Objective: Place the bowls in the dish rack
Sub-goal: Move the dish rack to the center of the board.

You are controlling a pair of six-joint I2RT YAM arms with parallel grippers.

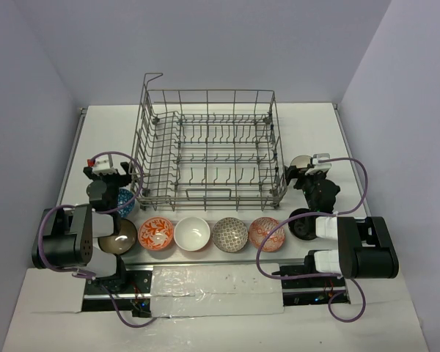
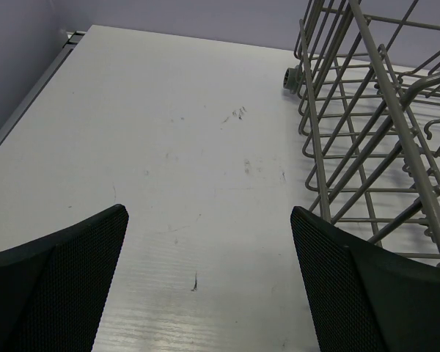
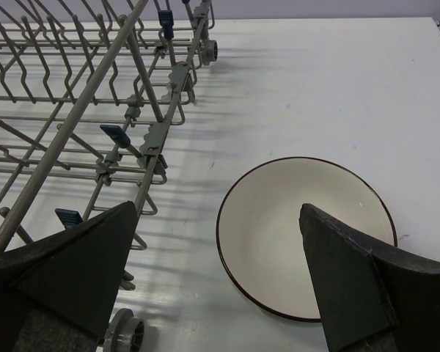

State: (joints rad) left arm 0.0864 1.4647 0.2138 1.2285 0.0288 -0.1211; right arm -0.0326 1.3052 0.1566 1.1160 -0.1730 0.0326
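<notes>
Right wrist: right tool (image 3: 218, 213) is held released over cream bowl (image 3: 293, 220), dish rack (image 3: 155, 138) at ten o'clock. Left tool (image 2: 209, 216) is seen spread.

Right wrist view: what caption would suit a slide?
Open right gripper above a cream, dark-rimmed bowl beside the dish rack.

White table (image 1: 106, 132), surface lightly scuffed. Wire dish rack (image 1: 209, 147) stands mid-table. Along the near edge, one row: brown bowl (image 1: 119, 236), orange-patterned bowl (image 1: 156, 233), white bowl (image 1: 192, 234), grey-patterned bowl (image 1: 229, 235), red-patterned bowl (image 1: 267, 233), black bowl (image 1: 301, 224). Blue bowl (image 1: 126, 199) near the rack's left front corner. Cream bowl (image 3: 301, 235) just beside its right side.
</notes>
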